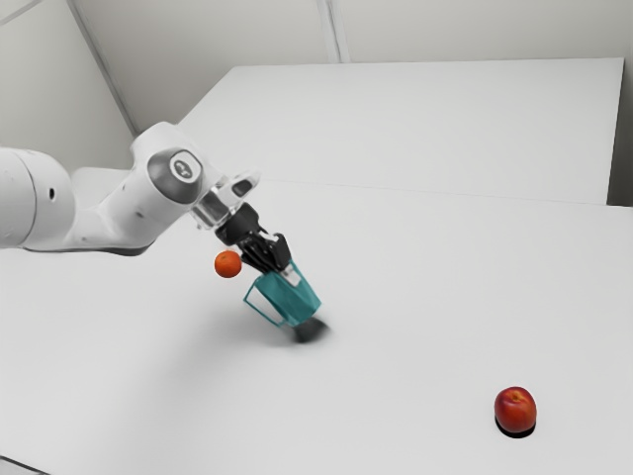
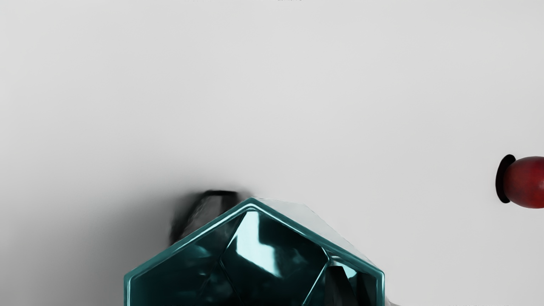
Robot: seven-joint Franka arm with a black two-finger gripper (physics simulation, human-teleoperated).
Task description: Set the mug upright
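Although the pincer (image 1: 283,267) is clamped on the mug (image 1: 290,300) at its rim, the mug leans, mouth upward; levelling and releasing it seemingly remain.

You've got a glossy, smooth, teal faceted mug (image 1: 289,300) mid exterior view; smooth round red fruit (image 1: 515,409), lower right; matt white tabletop (image 1: 396,297).

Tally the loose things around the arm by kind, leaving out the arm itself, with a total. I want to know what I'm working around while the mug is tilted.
Mugs: 1 (the teal mug)
Fruit: 2 (the small orange fruit and the red fruit)
Total: 3
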